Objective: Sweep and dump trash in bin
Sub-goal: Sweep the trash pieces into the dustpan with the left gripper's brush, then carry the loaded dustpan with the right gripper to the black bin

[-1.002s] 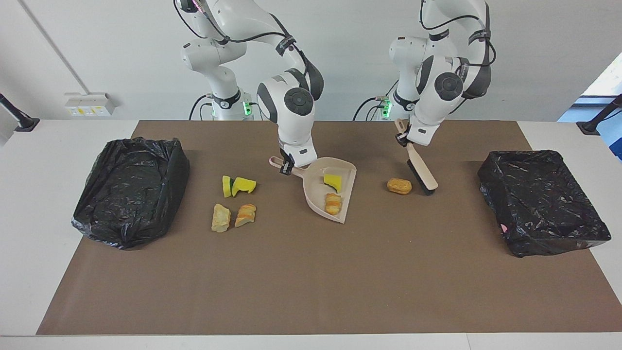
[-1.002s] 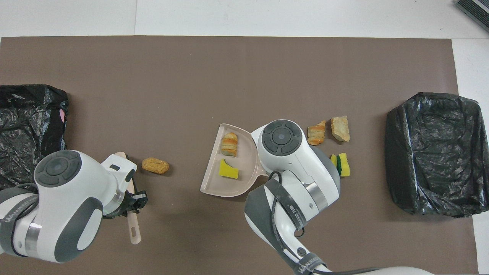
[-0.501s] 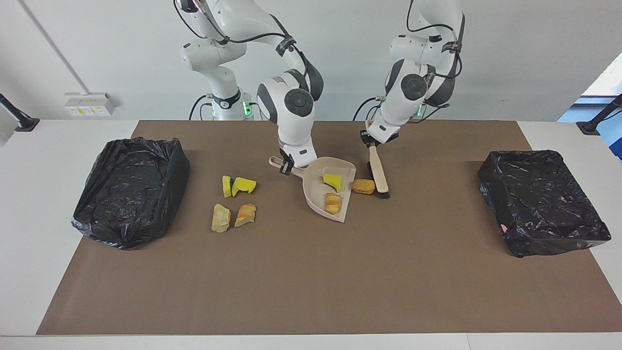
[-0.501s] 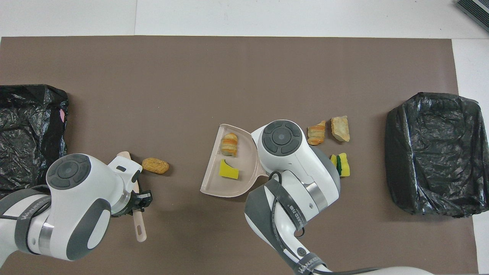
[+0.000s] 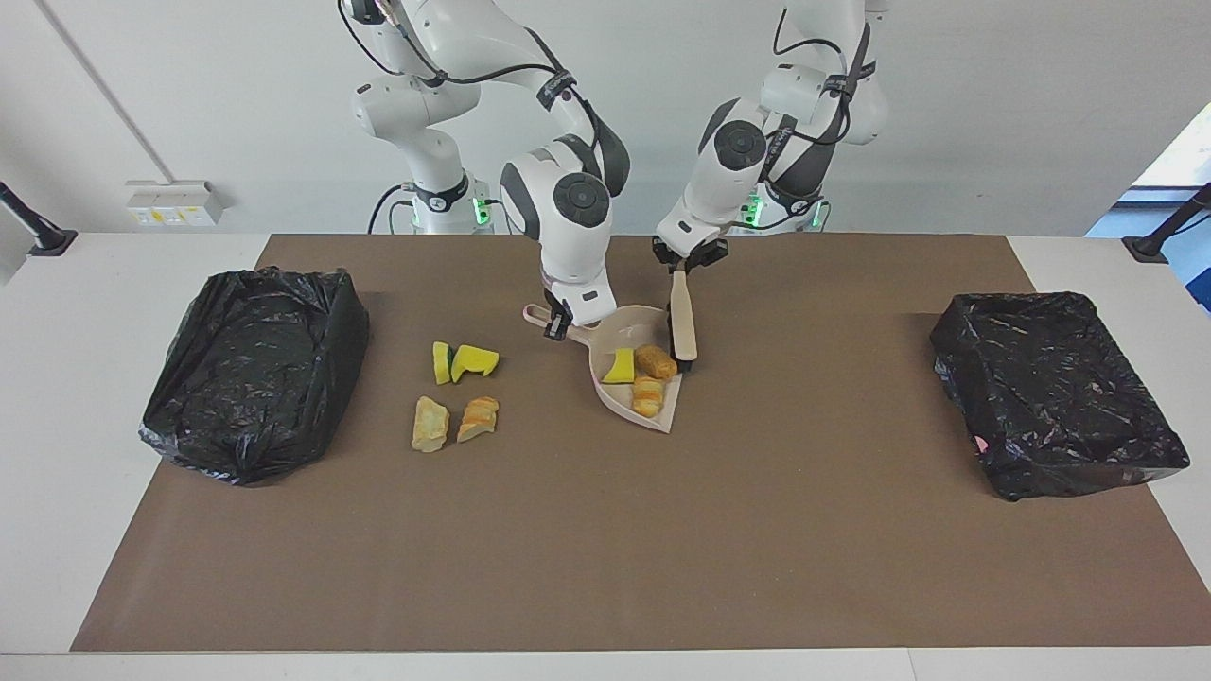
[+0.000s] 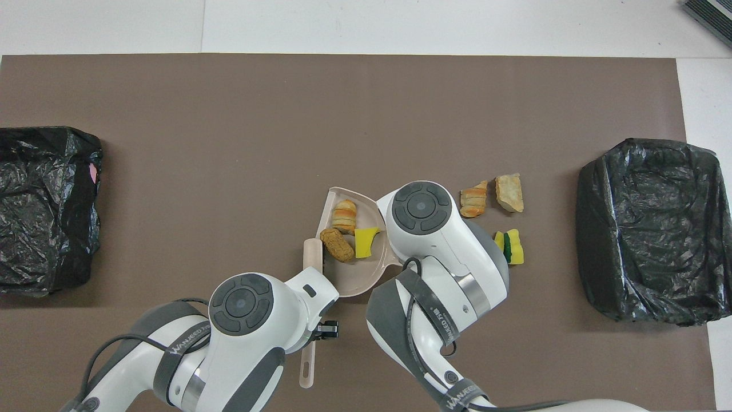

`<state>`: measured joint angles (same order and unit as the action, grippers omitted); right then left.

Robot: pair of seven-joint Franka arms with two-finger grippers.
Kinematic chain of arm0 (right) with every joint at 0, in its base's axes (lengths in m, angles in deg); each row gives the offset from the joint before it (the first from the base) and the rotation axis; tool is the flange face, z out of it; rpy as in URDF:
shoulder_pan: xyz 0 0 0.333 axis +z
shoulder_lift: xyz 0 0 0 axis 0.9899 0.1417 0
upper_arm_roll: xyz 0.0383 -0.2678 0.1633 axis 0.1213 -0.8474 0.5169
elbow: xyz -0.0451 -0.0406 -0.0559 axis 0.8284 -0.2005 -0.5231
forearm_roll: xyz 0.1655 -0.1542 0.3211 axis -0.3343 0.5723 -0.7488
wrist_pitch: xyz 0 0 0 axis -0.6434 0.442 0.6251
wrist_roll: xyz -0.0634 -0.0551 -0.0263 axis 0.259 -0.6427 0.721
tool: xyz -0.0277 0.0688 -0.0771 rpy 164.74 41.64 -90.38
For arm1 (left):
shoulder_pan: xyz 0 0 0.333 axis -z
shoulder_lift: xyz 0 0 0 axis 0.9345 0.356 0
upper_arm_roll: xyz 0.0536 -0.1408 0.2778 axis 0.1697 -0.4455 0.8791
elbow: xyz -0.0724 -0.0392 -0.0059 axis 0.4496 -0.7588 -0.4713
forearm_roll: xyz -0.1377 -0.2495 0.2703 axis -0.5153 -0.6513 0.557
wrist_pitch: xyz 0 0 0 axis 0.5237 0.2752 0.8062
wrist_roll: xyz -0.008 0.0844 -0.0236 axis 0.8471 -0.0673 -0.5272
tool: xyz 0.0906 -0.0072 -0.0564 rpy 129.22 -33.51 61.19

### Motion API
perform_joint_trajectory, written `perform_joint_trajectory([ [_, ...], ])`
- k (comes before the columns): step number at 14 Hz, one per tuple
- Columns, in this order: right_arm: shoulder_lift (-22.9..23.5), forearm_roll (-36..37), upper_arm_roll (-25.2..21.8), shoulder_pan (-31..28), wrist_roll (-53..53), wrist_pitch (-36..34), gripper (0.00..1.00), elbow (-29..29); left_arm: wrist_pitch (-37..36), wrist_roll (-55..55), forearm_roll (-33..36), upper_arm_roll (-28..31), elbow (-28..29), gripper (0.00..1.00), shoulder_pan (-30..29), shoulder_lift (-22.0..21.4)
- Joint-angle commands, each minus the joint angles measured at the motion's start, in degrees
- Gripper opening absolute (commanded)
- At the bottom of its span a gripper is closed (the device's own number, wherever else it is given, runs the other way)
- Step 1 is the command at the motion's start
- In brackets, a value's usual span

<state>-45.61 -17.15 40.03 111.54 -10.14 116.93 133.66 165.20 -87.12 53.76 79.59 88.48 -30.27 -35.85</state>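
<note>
Right gripper (image 5: pixel 558 326) clamped on the dustpan (image 5: pixel 617 386) handle, holding its open mouth toward the left arm's end to receive scraps; left gripper (image 5: pixel 683 262) shut on the brush (image 5: pixel 682 326), bristles at that mouth; brown nugget (image 5: pixel 656 361), sponge chunk (image 5: pixel 620 366) and bread piece (image 5: pixel 648 395) inside; four scraps (image 5: pixel 459 390) loose toward the right arm's bin (image 5: pixel 251 369).

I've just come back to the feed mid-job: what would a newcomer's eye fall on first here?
Mid-table, the right gripper holds the beige dustpan by its handle while the left gripper holds the brush against the pan's open edge. In the pan lie a brown nugget, a yellow-green sponge chunk and a bread piece. Four scraps lie beside it, toward the right arm's end.
</note>
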Motion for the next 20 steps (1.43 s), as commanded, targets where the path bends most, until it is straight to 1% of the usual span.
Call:
perform_joint_trajectory([
  [1, -1.3, 0.4, 0.1, -0.1, 0.4, -0.6, 0.00, 1.3, -5.3, -0.9, 0.4, 1.3, -0.9, 0.00, -0.5, -1.3],
  [3, -1.2, 0.4, 0.1, -0.1, 0.3, -0.5, 0.00, 1.3, -8.8, -4.0, 2.4, 1.2, -0.9, 0.00, -2.9, -4.2],
  [6, -1.2, 0.4, 0.1, -0.1, -1.3, -0.5, 0.00, 1.0, -13.3, -10.3, 7.3, 0.8, -0.5, 0.00, -3.0, -8.7],
  [7, -1.3, 0.4, 0.1, -0.2, -1.3, -0.5, 0.00, 0.8, -13.7, -13.4, 8.0, 0.3, 0.2, 0.00, -2.5, -9.8],
  [8, -1.8, 0.4, 0.1, -0.6, -1.5, -0.5, 0.00, 0.7, -13.5, -15.3, 8.1, -1.6, 1.2, 0.00, -2.4, -10.9],
  [10, -4.1, -0.2, 0.0, -1.7, -2.3, -0.5, 0.00, 0.4, -11.8, -16.3, 8.1, -4.0, 3.6, 0.00, -2.4, -13.3],
  [12, -6.8, -0.3, 0.0, -4.8, -1.9, -0.6, 0.00, -0.1, -9.5, -18.6, 8.1, -7.5, 5.9, 0.00, -2.3, -15.2],
  [13, -7.9, -0.3, 0.0, -6.7, -1.4, -1.1, 0.00, -0.8, -8.4, -21.1, 8.1, -9.5, 6.7, 0.00, -2.0, -15.4],
  [14, -8.8, -0.2, -0.1, -8.6, -1.1, -2.5, 0.00, -1.4, -7.3, -22.9, 8.0, -10.4, 7.1, 0.00, -0.4, -15.3],
  [17, -10.2, -0.2, -0.4, -15.2, 1.3, -6.9, 0.00, -4.9, -0.7, -28.4, 7.5, -10.4, 9.7, 0.00, 5.3, -14.7],
  [20, -12.6, -0.2, -0.8, -22.6, 6.7, -11.8, 0.00, -6.6, 2.1, -28.7, 6.7, -10.4, 10.2, 0.00, 8.9, -12.1],
])
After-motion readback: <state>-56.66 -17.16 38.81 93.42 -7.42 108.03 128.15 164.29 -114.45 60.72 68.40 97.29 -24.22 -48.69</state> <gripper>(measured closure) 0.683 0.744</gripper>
